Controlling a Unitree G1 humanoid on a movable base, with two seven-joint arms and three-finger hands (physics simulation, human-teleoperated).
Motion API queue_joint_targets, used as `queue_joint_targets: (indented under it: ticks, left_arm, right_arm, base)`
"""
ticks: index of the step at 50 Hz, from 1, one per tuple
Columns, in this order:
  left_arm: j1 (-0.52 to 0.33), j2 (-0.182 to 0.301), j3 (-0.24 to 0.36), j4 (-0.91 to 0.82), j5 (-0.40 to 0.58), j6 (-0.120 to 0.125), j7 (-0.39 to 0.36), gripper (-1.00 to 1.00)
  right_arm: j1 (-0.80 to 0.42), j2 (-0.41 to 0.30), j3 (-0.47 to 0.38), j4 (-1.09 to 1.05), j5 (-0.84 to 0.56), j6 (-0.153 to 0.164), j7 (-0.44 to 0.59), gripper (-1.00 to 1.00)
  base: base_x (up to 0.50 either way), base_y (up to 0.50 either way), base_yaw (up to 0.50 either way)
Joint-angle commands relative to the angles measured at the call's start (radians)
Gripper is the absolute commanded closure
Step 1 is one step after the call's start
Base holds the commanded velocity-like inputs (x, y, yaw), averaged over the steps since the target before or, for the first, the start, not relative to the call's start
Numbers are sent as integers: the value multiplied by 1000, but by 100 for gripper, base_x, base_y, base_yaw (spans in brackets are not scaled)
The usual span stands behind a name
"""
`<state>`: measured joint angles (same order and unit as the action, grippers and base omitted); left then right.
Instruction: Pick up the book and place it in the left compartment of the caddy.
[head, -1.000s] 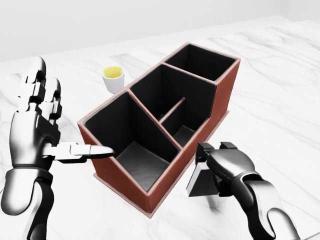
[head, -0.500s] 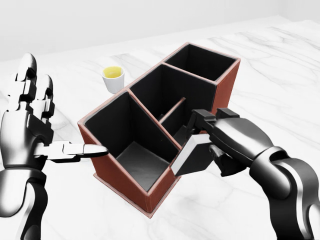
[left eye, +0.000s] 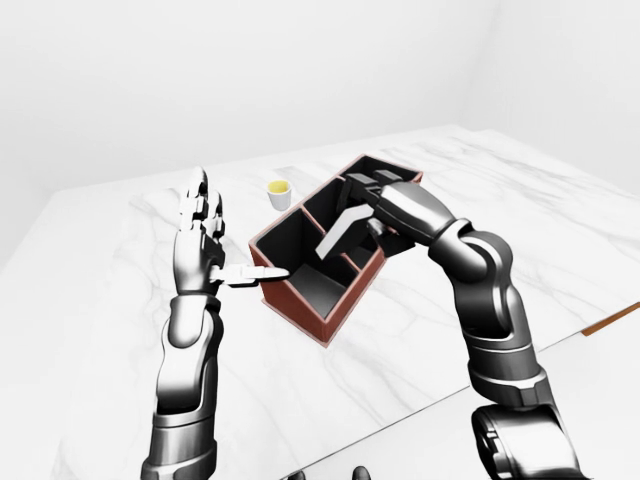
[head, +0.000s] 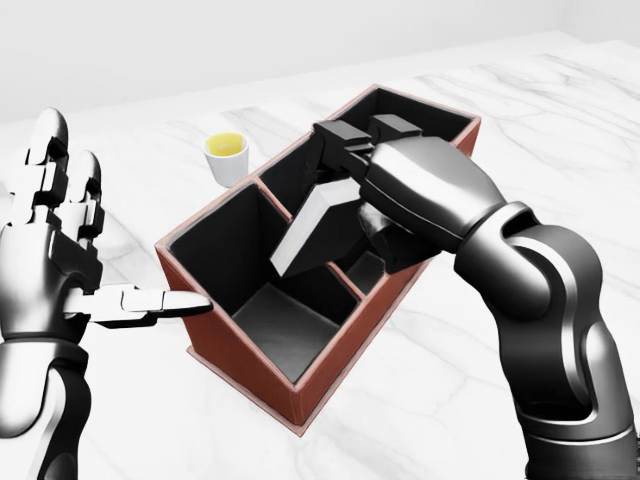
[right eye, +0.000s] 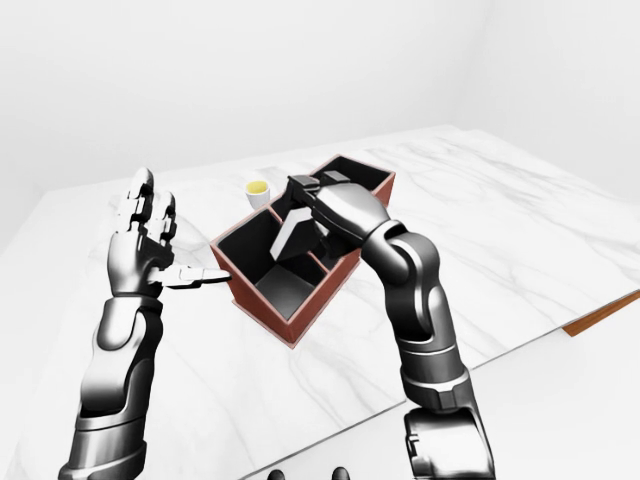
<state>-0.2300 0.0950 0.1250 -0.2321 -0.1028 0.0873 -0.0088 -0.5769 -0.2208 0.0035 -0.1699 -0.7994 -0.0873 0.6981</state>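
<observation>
Above the reddish-brown rectangular caddy with black inner walls, the right robot hand holds the thin grey book, its fingers clamped round the book's upper end. That book hangs tilted, its lower end dipping toward the partition between the caddy's nearest large compartment and the middle section, clear of the compartment floor. In the head view the caddy lies diagonally on the white marble surface, running from the lower left toward the upper right, with one big compartment at the lower-left end, a divided section in the middle and another compartment at the far end. Beside the caddy's lower-left wall, the left robot hand stands upright with its fingers spread apart and empty, its thumb pointing sideways and reaching just up to the caddy's rim. Near the caddy's upper-left long side, a small white cup with yellow contents sits on the surface, apart from both hands.
</observation>
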Motion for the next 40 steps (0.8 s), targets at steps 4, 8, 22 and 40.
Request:
queue_joint_targets:
  ticks: [4,8,22,40]
  left_arm:
    - [3,4,5,-2,1,0,-2,-100]
    - [2,4,5,0,2,0,-1,-100]
    - [-9,8,9,0,0,0,0,-100]
    - [-6,8,10,2,-3,0,0,-100]
  right_arm:
    - [-138,61,38,163,-34,0,0,100]
    - [-160,76,46,202,-44,0,0,100]
    - [-197,113,72,336,-100,0,0,100]
    - [-250,147,95,479,-169,0,0,100]
  base:
    - [0,0,0]
    - [0,0,0]
    - [0,0,0]
    - [0,0,0]
